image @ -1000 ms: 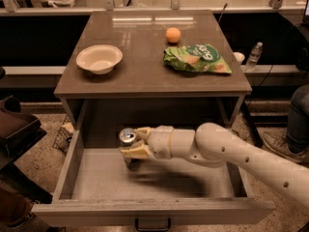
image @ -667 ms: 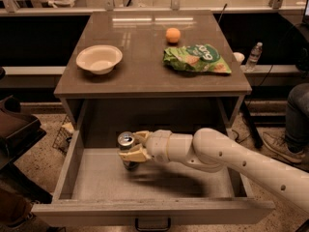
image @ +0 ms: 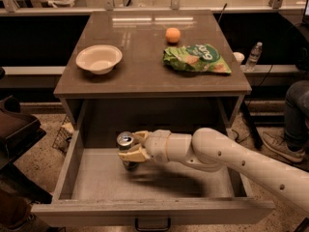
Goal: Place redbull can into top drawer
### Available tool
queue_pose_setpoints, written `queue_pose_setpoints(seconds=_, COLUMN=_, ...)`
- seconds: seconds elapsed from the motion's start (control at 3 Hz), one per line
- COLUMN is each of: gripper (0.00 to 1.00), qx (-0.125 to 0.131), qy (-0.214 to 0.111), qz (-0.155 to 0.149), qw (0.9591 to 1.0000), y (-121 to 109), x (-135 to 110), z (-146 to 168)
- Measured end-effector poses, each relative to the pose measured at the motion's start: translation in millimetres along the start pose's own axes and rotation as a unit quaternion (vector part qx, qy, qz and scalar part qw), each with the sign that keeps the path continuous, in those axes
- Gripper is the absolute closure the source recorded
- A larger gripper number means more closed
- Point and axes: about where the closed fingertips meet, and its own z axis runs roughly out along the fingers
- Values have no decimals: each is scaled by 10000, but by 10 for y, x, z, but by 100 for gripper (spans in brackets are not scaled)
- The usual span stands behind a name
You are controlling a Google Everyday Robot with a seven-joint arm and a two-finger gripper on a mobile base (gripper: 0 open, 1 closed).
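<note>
The redbull can [image: 126, 151] is being released upright by the end effector [image: 129, 146] inside the top drawer [image: 159, 182]; gentle lowering is being advised, its base seemingly unseated.

Dim; soft shadow under claw [image: 131, 146] in drawer [image: 101, 180]

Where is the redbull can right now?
In the camera view the redbull can is upright inside the open top drawer, left of its centre, being released by the gripper, which reaches in from the right.

Redbull can [image: 125, 140] between gripper [image: 129, 149] jaws, in top drawer [image: 96, 180]
</note>
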Motion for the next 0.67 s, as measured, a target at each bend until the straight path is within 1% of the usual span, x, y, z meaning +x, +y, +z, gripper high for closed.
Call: queue_pose_setpoints(seconds=0.67, gripper=13, qx=-32, qy=-5, qz=-7, qw=10000, y=22, x=-10, z=25)
